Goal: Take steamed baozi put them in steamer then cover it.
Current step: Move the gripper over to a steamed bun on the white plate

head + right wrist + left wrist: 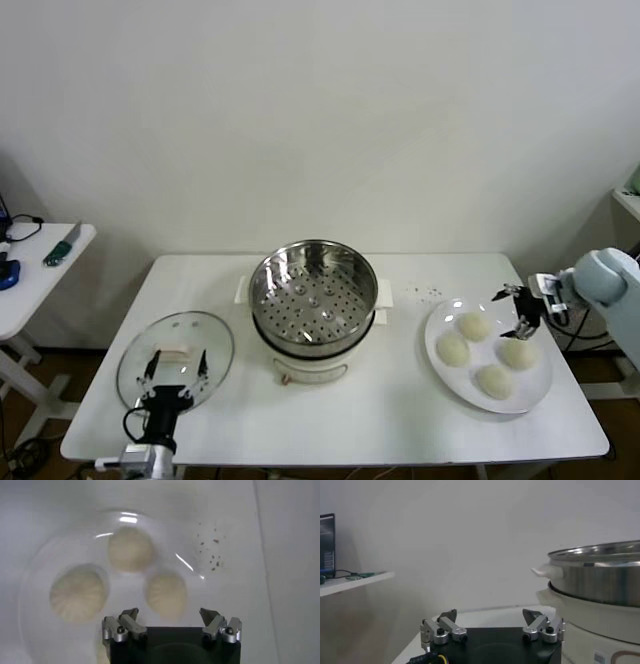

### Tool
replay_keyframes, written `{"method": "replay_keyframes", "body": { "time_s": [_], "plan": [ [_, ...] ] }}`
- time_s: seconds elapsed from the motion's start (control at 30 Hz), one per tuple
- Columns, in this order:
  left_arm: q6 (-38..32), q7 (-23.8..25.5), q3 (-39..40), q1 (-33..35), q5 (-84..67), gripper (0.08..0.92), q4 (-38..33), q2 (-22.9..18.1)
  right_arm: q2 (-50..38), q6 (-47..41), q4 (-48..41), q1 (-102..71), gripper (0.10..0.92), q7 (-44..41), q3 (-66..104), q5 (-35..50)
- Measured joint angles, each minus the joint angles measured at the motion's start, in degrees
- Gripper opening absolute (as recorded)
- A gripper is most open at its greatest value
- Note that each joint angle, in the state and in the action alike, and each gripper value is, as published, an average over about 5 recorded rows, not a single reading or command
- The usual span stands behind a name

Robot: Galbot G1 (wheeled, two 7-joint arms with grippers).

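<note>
White desk (390,420), near to far. At 7 o'clock: my left hand (175,372), fingers spread, holding nothing, well above the near edge of the cover (175,352), which lies flat on the desk. At 4 o'clock: white plate (440,375) carrying four steamed baozi (494,381). At 3 o'clock: my right hand (520,312), fingers spread, empty, poised above the plate's far right rim. Centre: the steamer (313,297), uncovered, basket holding nothing. Dark specks (425,292) between steamer and plate.
</note>
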Motion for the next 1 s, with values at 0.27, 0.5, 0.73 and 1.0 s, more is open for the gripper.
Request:
{"method": "replay_keyframes", "body": {
  "time_s": [0.27,0.5,0.73,1.0],
  "plan": [
    [0.8,0.0,-0.3,-0.5,0.4,0.823,0.2,0.3,6.0,-0.1,-8.1,6.6,0.823,-1.5,-9.3,-0.5],
    [1.2,0.0,-0.3,-0.8,0.7,0.823,0.1,0.3,10.0,0.2,-12.7,8.8,0.823,-1.9,-13.6,-1.3],
    [1.3,0.0,-0.6,-0.8,0.7,0.823,0.6,0.4,12.4,0.8,-15.7,9.6,0.823,-2.2,-15.6,-2.3],
    [1.4,-0.1,-0.8,-0.8,0.7,0.823,0.8,0.5,14.8,1.8,-18.7,9.7,0.823,-2.1,-15.8,-3.9]
  ]
}}
